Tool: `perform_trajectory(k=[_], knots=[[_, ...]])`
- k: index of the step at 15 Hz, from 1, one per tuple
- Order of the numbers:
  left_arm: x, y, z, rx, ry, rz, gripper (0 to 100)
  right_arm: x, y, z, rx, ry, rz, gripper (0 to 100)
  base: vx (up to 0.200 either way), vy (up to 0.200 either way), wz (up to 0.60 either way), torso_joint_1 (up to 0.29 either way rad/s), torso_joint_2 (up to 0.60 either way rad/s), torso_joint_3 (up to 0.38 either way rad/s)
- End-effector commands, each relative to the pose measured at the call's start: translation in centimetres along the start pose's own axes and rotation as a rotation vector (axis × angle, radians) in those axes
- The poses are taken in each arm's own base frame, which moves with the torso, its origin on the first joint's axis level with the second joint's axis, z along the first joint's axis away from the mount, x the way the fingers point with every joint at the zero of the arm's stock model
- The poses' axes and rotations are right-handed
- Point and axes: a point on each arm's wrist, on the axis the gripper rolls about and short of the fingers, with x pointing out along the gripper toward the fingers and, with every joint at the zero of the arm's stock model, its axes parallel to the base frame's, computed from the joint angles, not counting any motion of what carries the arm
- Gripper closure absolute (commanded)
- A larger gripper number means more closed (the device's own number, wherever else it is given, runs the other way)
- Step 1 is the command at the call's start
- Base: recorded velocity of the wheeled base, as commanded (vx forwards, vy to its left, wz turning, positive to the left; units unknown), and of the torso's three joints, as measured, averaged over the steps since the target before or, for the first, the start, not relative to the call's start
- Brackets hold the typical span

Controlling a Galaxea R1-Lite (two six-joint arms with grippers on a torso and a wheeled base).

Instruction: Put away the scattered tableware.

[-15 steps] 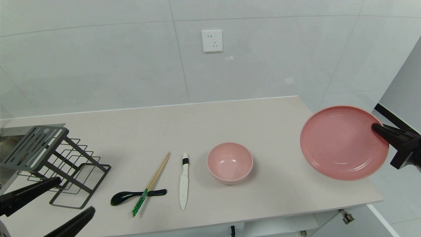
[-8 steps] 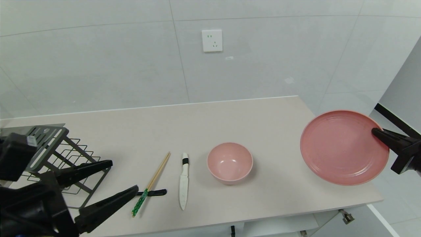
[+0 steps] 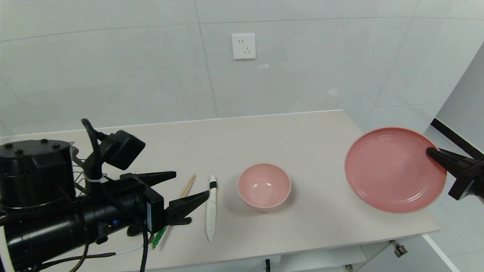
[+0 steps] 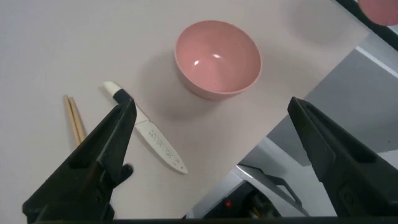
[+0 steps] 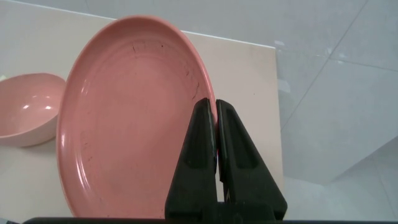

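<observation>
My right gripper (image 3: 431, 152) is shut on the rim of a pink plate (image 3: 393, 170), held tilted over the counter's right end; the right wrist view shows its fingers (image 5: 214, 124) pinching the plate (image 5: 124, 124). A pink bowl (image 3: 264, 186) stands mid-counter, also seen as the bowl (image 4: 216, 57) from the left wrist. A white knife (image 3: 211, 207) lies left of it, then wooden chopsticks (image 3: 188, 186) and a black spoon partly hidden by my left arm. My left gripper (image 3: 191, 186) hangs open above the chopsticks and knife (image 4: 146, 130).
A black wire dish rack (image 3: 77, 166) at the counter's far left is mostly hidden behind my left arm. The tiled wall with a socket (image 3: 244, 46) runs behind. The counter's front edge (image 3: 302, 249) and right end drop to the floor.
My left arm has swung forward and rightward from the bottom-left corner to above the chopsticks, now covering the rack and spoon. The plate has lowered slightly in my right gripper.
</observation>
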Motion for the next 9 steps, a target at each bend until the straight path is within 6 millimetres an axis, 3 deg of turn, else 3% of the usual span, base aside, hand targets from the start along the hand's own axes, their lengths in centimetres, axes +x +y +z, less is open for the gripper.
perform_trajectory(k=[1,6,9], knots=[[2.2,0.2,-0.1,-0.009,0.046,0.0,0,0.1,0.0,-0.1,0.001,0.003,0.002,100,0.0,0.0,0.0,0.0,0.0,0.0],[5.2,0.8,0.4,-0.089,0.068,0.049,0,0.2,0.0,-0.2,0.002,0.006,0.002,100,0.0,0.0,0.0,0.0,0.0,0.0],[7.7,1.3,-0.5,-0.126,0.127,0.051,0,0.2,0.0,-0.3,0.004,0.01,0.003,100,0.0,0.0,0.0,0.0,0.0,0.0]])
